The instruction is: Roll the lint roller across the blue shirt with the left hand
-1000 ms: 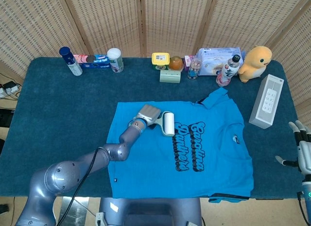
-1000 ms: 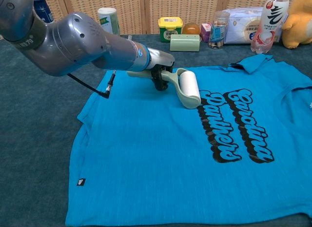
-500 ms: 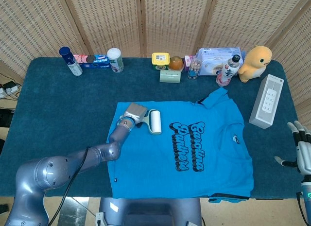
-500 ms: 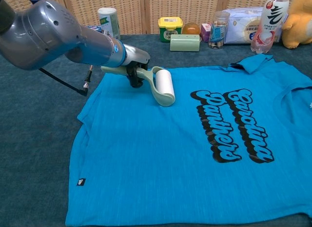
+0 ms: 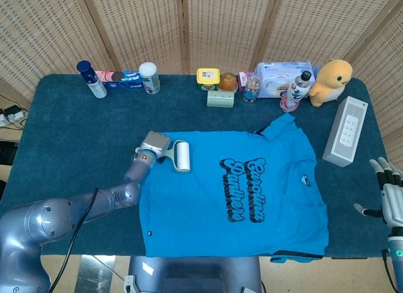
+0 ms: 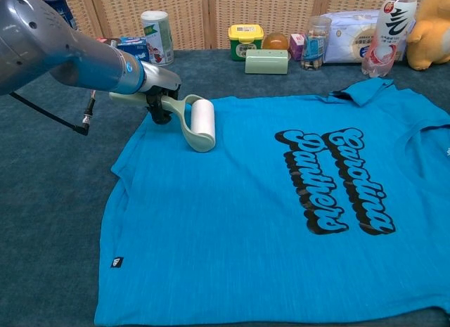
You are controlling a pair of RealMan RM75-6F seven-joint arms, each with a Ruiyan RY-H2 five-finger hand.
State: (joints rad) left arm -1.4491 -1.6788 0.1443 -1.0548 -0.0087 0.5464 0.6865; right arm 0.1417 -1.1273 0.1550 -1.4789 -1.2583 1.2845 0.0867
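The blue shirt [image 5: 233,192] [image 6: 267,221] with black lettering lies flat across the middle of the table. A lint roller [image 5: 182,157] [image 6: 201,124], white drum on a pale green handle, rests on the shirt near its left edge. My left hand [image 5: 153,147] [image 6: 156,95] grips the handle, at the shirt's back left corner. At the far right table edge my right hand [image 5: 389,195] hangs with its fingers spread, holding nothing, well away from the shirt.
Along the back stand a blue spray can [image 5: 90,79], a white can [image 5: 149,77], a yellow jar [image 5: 208,78], a green box [image 5: 220,99], a wipes pack [image 5: 280,77], a bottle [image 5: 296,91] and a yellow plush duck [image 5: 332,81]. A white box [image 5: 345,130] lies right of the shirt.
My left hand has drawn the lint roller leftward across the shirt, from beside the lettering to near the shirt's left edge. The right hand has stayed put.
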